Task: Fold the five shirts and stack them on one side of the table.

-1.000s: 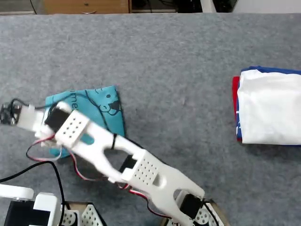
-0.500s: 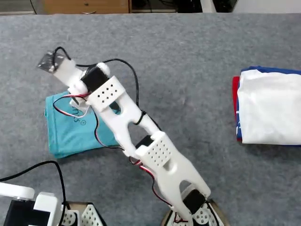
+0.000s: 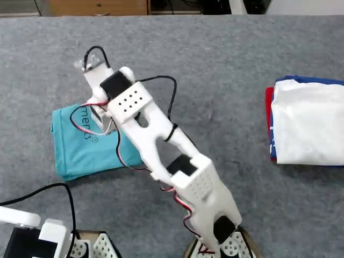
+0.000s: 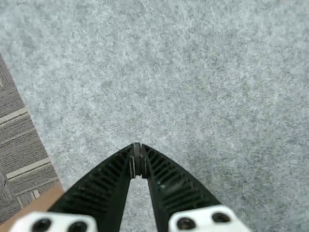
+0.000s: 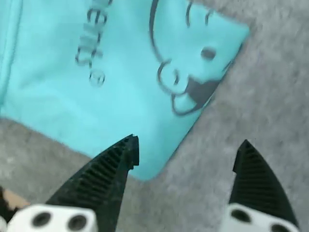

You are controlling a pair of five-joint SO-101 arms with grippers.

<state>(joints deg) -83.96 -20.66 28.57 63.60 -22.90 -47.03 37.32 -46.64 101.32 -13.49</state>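
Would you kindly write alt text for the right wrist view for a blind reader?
The right gripper, jaws wide open, hangs above a corner of the folded teal shirt, which lies flat on the grey table.

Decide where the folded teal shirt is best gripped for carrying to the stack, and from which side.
Probably the edge by the bear print: the teal shirt lies flat, so only an edge can be pinched. Come from above, where the open right gripper hangs astride that edge.
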